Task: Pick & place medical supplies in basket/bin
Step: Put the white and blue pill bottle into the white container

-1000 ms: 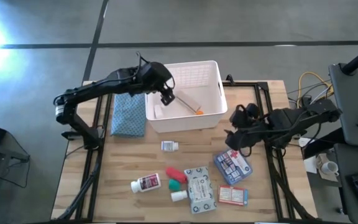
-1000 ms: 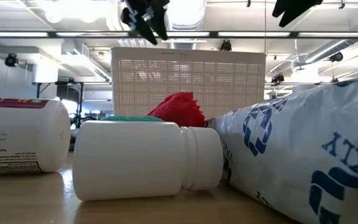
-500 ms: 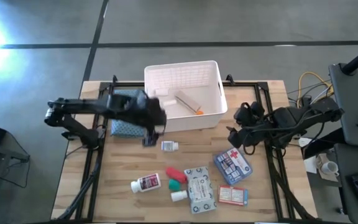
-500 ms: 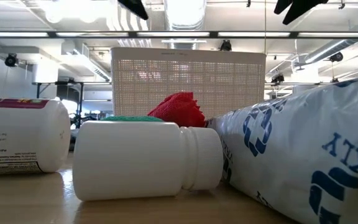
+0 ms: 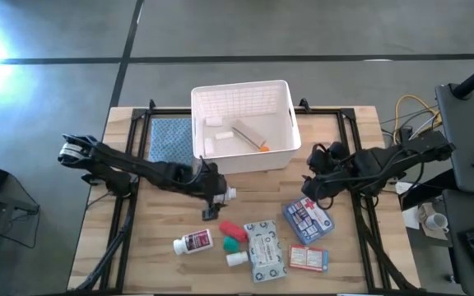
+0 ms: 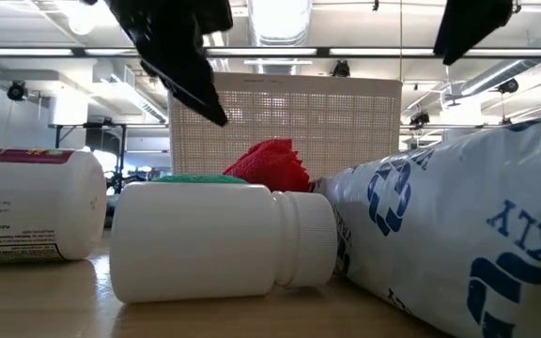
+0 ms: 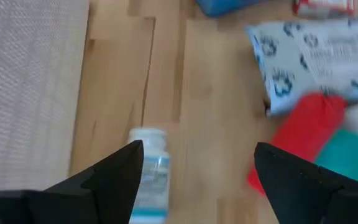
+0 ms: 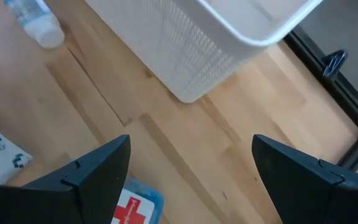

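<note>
My left gripper (image 5: 214, 201) is open above the table, its fingers either side of a small white pill bottle (image 5: 225, 194) that lies on its side; in the left wrist view the bottle (image 7: 148, 179) sits close to one finger. Near the table's near edge lie a labelled white bottle (image 5: 193, 242), red tube (image 5: 231, 229), green roll, white-capped bottle (image 5: 235, 243), grey-white packet (image 5: 265, 250), blue red-cross pouch (image 5: 308, 219) and white-red box (image 5: 309, 258). My right gripper (image 5: 314, 178) hangs open between the pouch and the white bin (image 5: 282, 156).
The bin holds a few small items, one with an orange tip (image 5: 250, 133). A blue patterned cloth (image 5: 169, 138) lies flat left of the bin. Bare wood spreads between the bin and the supplies. A black frame (image 5: 130, 164) edges the table.
My left gripper has swung from above the bin toward the table's near edge and down, ending over the small pill bottle in front of the bin. The supplies on the table have stayed where they were.
</note>
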You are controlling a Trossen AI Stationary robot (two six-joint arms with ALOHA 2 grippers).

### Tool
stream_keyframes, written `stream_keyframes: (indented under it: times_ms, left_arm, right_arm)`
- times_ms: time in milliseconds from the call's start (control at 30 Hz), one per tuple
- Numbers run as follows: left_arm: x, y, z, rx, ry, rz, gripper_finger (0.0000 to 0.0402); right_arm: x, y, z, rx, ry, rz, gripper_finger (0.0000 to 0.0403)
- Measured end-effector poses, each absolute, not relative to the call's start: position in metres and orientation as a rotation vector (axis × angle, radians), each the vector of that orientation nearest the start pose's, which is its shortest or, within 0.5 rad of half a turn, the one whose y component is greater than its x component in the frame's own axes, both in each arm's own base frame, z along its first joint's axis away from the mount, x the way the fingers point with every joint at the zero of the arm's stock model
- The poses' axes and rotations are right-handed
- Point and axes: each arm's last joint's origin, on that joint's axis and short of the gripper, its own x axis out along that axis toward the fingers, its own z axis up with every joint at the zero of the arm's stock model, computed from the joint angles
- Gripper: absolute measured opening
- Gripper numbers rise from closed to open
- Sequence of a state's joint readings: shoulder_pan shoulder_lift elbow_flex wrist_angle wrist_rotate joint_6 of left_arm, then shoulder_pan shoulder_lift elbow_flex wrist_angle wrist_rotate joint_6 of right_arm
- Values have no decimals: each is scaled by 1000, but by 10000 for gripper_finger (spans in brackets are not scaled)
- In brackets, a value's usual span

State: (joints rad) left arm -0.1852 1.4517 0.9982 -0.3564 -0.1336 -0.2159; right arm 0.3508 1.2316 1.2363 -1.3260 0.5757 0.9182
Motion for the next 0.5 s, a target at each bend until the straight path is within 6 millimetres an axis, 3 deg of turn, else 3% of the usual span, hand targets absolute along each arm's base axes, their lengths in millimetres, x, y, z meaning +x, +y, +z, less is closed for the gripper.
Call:
stream_keyframes:
  times_ms: [267,500]
  left_arm:
    - [291,-47,204,-46,756,145,283]
    - [312,-49,171,42,824,193,283]
  right_arm:
    - [192,54,318,217,982,-692,325]
    - [192,54,317,210,987,-692,325]
